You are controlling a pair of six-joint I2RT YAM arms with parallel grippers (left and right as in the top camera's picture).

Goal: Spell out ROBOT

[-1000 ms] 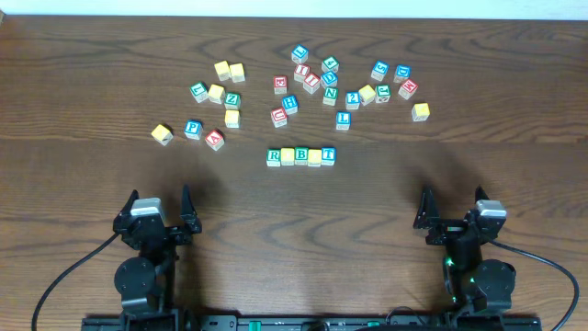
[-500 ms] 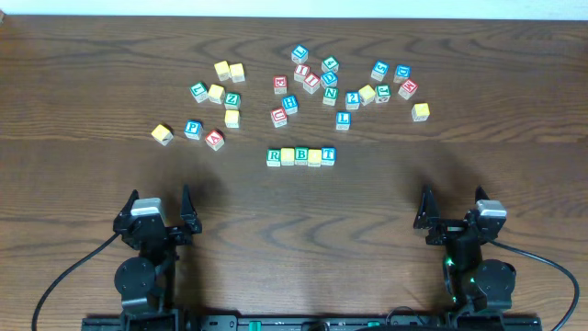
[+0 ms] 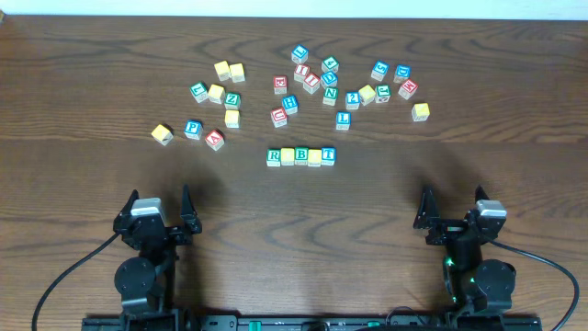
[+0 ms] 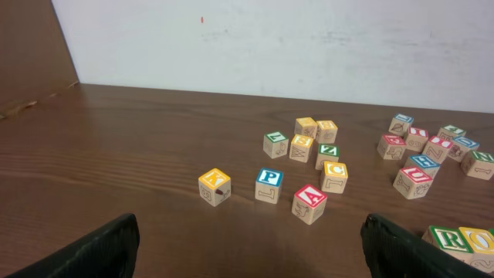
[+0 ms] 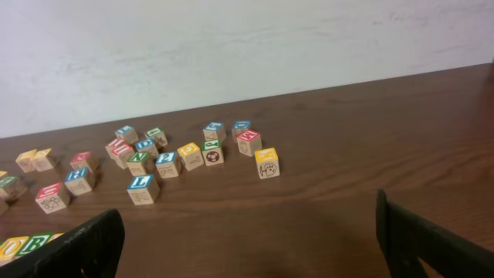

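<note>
A row of several letter blocks [image 3: 301,156] lies at the table's middle, green R at its left end and blue T at its right end, yellow blocks between. Its left end shows in the left wrist view [image 4: 461,240] and its middle in the right wrist view [image 5: 23,246]. Many loose letter blocks [image 3: 312,85] lie scattered behind it. My left gripper [image 3: 158,206] is open and empty near the front left edge. My right gripper [image 3: 454,206] is open and empty near the front right edge. Both are well apart from the blocks.
A left cluster with a blue P block [image 3: 192,129], a red A block [image 3: 215,140] and a yellow block [image 3: 162,134] lies behind my left gripper. A lone yellow block [image 3: 421,111] lies at the far right. A white wall [image 4: 270,38] stands behind the table.
</note>
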